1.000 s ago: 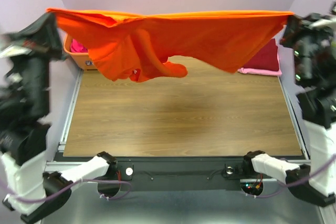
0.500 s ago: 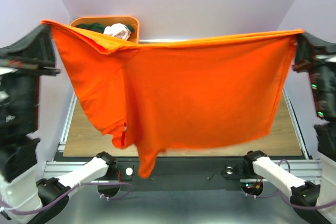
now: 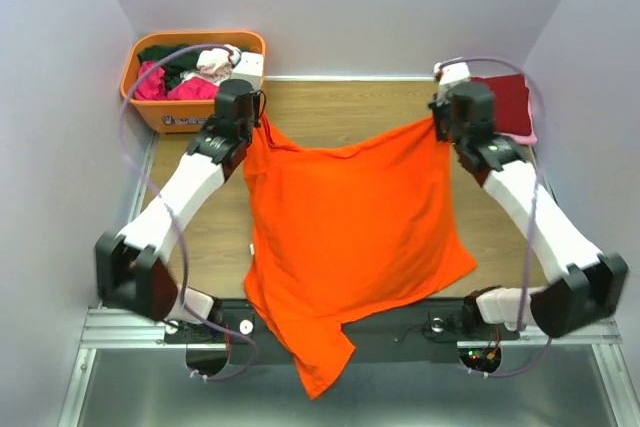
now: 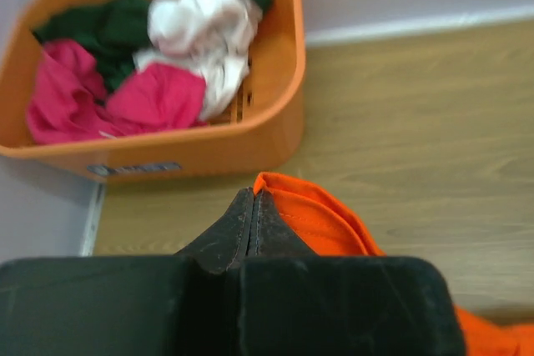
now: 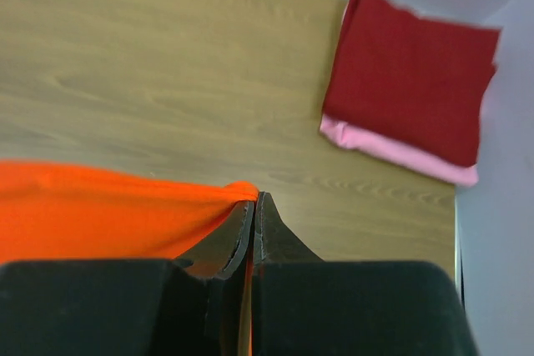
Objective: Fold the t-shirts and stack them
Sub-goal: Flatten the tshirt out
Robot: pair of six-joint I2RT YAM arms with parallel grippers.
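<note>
A bright orange t-shirt [image 3: 345,227] is held spread above the table, its near end hanging past the front edge. My left gripper [image 3: 252,125] is shut on its far left corner [image 4: 309,210]. My right gripper [image 3: 440,119] is shut on the far right corner [image 5: 125,202]. A folded dark red t-shirt [image 3: 505,102] rests on a folded pink one [image 5: 392,149] at the far right. More t-shirts, magenta [image 4: 158,97], dark green [image 4: 104,27] and whitish-pink [image 4: 209,27], fill the tub.
An orange plastic tub [image 3: 180,112] stands at the far left corner, just behind my left gripper. Purple walls close in the table on three sides. The wooden tabletop [image 3: 220,237] shows on both sides of the orange shirt.
Both arms have swung down and forward from raised positions at the sides. The orange shirt, held stretched in the air before, is now held lower over the table.
</note>
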